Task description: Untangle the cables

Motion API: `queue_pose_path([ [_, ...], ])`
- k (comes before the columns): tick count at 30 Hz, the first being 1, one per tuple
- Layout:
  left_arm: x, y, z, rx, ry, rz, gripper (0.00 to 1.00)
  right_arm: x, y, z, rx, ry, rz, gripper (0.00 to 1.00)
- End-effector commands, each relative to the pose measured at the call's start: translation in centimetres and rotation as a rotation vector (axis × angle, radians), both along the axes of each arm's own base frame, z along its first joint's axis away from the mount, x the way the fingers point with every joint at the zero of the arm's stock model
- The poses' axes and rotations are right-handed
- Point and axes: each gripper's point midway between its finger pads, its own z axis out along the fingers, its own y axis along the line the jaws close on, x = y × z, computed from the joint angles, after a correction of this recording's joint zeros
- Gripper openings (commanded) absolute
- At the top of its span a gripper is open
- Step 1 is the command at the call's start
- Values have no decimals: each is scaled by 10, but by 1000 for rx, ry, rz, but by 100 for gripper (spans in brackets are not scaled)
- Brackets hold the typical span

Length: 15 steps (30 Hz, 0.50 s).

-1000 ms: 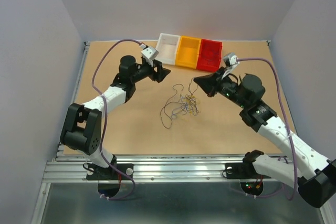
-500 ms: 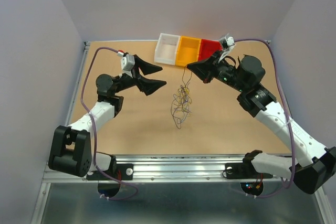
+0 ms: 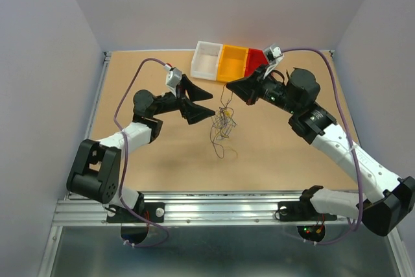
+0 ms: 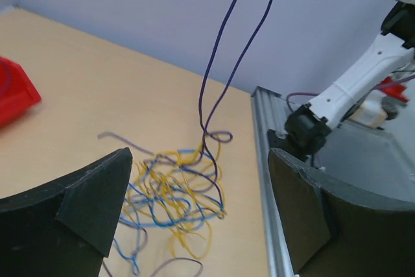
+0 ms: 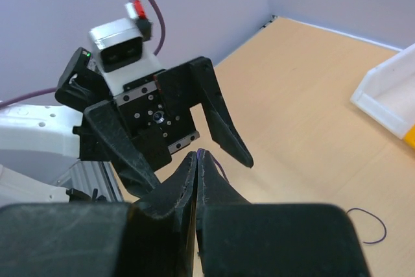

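The cables are a tangle of thin yellow, blue and purple wires on the tabletop; the left wrist view shows the tangle between my fingers. My right gripper is shut on a dark purple wire and holds it up, so the strand hangs down into the tangle. In the right wrist view the jaws are pressed together with the purple wire at their tip. My left gripper is open and empty, just left of the tangle, and its fingers face my right gripper.
A white bin, a yellow bin and a red bin stand in a row at the back, right behind my right gripper. A metal rail runs along the table's edge. Grey walls enclose the table.
My right gripper has risen and moved left with the purple wire, dragging the tangle. My left gripper swung out to the left, then came back right to the tangle.
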Motion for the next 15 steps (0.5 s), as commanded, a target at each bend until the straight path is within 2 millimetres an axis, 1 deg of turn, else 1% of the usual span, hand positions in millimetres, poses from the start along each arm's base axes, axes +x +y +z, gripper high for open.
queue_pose_path([
  [1, -7, -5, 74, -93, -524, 119, 98, -6, 9, 39, 56, -76, 35, 1],
  [2, -11, -11, 72, -72, -553, 122, 98, -5, 11, 38, 54, -72, 37, 1],
  [4, -13, -17, 74, -68, -573, 135, 98, -5, 17, 38, 52, -70, 50, 0],
  [5, -11, -17, 73, -64, -571, 147, 98, -5, 20, 37, 51, -66, 55, 1],
  [6, -10, -21, 75, -68, -577, 155, 98, -8, 24, 41, 55, -73, 70, 0],
  [7, -9, -22, 73, -61, -574, 158, 98, -7, 27, 38, 51, -67, 73, 1],
  [8, -6, -25, 70, -48, -558, 159, 98, -10, 29, 43, 57, -76, 82, 0],
  [10, -4, -30, 66, -39, -558, 152, 97, -11, 36, 45, 57, -77, 96, 0],
  [11, -2, -32, 62, -28, -548, 150, 95, -12, 37, 51, 64, -87, 99, 1],
  [12, 0, -34, 59, -17, -561, 153, 94, -12, 39, 53, 66, -89, 102, 0],
  [13, 3, -37, 54, 1, -547, 160, 90, -11, 38, 57, 73, -93, 98, 1],
  [14, 5, -38, 52, 9, -549, 169, 89, -12, 37, 69, 88, -111, 94, 1],
  [15, 7, -38, 49, 18, -548, 177, 87, -12, 36, 76, 99, -118, 90, 1],
])
